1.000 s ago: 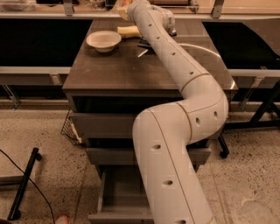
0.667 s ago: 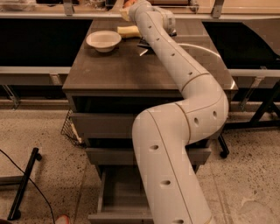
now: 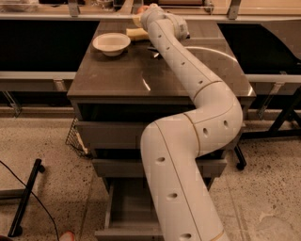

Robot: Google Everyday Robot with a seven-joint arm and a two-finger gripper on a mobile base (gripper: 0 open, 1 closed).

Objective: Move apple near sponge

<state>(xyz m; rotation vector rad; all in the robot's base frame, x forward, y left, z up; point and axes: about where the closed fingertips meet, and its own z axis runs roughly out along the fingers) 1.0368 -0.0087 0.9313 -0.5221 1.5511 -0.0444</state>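
Camera view looks down the white arm [image 3: 188,155] to the far edge of the dark table [image 3: 113,77]; the gripper [image 3: 143,14] sits there, mostly hidden behind its own wrist, so I cannot tell whether it is apart or clamped; a sliver of the red-orange apple [image 3: 142,8] shows right at it; the sponge [image 3: 135,33] lies just below; the white bowl [image 3: 111,43] shows only its pale inside; the bottom drawer [image 3: 124,207] stands open.

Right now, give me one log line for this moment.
gripper: far table edge, past sponge | apple: at gripper, mostly hidden | sponge: beside bowl, not touching
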